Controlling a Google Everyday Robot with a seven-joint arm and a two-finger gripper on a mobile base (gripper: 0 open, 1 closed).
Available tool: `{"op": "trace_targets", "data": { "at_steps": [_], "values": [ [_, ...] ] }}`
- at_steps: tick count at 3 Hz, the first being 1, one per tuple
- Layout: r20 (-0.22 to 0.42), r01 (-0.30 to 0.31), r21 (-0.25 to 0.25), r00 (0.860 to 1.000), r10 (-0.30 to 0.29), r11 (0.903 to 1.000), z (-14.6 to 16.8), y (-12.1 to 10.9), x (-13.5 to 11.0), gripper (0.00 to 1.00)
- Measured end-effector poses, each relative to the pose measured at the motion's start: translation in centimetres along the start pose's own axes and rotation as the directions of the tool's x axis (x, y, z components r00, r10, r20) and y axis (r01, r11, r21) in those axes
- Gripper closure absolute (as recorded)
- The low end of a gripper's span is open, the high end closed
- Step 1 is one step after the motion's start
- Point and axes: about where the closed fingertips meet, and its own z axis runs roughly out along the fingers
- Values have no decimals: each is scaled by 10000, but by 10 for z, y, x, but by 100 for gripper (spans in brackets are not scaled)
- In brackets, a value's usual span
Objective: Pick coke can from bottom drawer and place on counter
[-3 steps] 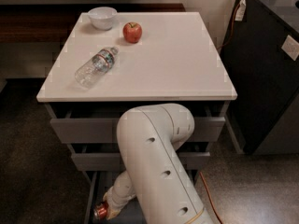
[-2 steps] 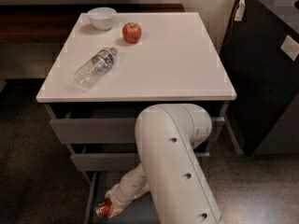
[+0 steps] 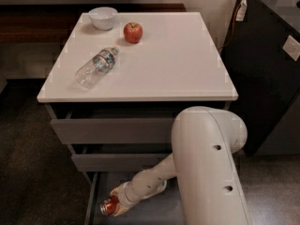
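While the coke can (image 3: 108, 206) lies low at the left of the open bottom drawer (image 3: 90, 200), tipped with a silver end facing left, the gripper (image 3: 114, 205) is down there with it, its fingers closed around the can. The grasp looks made. Lifting the can out and setting it on the counter (image 3: 178, 60) are still to do. The drawer's side wall stands just left of the can, and the middle drawer's front (image 3: 117, 162) sits above, so the way out is probably forward, then up. On the counter, a water bottle (image 3: 96, 67), a bowl (image 3: 103, 18) and an apple (image 3: 133, 32) keep left and back, and the right half is bare white. The thick white arm (image 3: 206, 163) fills the front right, near a dark cabinet (image 3: 272, 69).
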Motion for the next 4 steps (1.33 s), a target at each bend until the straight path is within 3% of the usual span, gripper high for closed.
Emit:
{"op": "trace_targets", "data": {
  "at_steps": [2, 3, 4],
  "values": [
    [908, 129, 369, 9957, -162, 9992, -34, -8, -2, 100],
    [1911, 196, 228, 9813, -236, 9995, -62, -5, -3, 100],
    [1875, 274, 307, 9817, -327, 9992, -64, -6, -4, 100]
  ]
}}
